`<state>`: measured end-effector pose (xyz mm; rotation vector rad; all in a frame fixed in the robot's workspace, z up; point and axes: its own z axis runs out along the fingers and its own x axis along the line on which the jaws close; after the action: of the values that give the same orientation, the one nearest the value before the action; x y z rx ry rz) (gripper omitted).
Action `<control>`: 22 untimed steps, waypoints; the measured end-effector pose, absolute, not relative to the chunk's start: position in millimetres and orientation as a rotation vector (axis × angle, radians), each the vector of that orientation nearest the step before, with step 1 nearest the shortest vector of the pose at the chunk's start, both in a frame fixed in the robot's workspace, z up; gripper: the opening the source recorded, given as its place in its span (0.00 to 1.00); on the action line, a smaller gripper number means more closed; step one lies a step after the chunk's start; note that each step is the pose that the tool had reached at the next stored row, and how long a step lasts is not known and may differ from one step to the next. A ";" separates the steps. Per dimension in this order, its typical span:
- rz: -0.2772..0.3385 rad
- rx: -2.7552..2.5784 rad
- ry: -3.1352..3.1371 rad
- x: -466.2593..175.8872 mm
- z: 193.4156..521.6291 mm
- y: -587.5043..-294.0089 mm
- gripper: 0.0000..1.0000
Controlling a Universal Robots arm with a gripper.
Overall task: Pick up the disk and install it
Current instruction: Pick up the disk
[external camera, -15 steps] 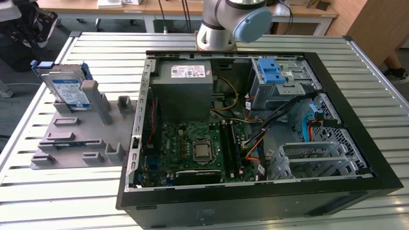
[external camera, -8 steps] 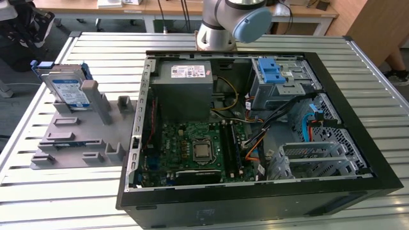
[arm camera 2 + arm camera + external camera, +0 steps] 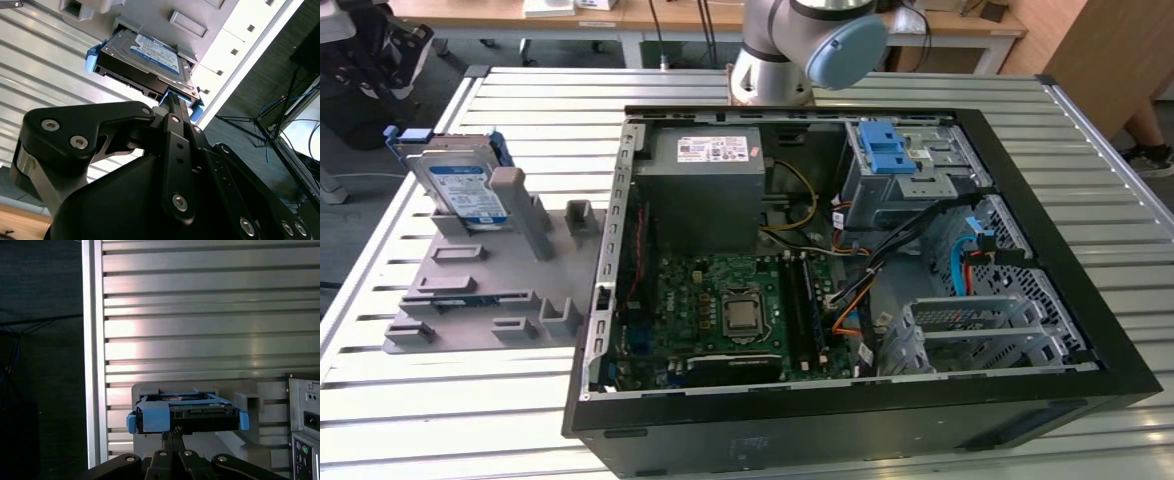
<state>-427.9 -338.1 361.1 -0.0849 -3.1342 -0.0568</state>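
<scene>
Grey holder at nine o'clock from the case carries the disk; we see the gripper with jaws pressed together, empty.

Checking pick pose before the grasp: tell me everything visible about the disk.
The disk is a flat silver hard drive with a white-and-blue label, clipped in a bright blue plastic frame. It stands on edge in a slot of the grey holder on the slatted table, at the exterior view's left of the open case, so it is not installed. In the first wrist view the gripper sits right by its dark, blue-cornered end; whether they touch cannot be told.
</scene>
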 end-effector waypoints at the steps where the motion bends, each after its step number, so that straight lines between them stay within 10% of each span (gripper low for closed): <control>1: -0.057 -0.084 -3.134 -428.0 361.1 -338.1 0.11; 22: -0.057 -0.045 -3.135 -428.2 361.0 -338.1 0.11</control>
<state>-428.2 -338.1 361.0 -0.0449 -3.1346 -0.0567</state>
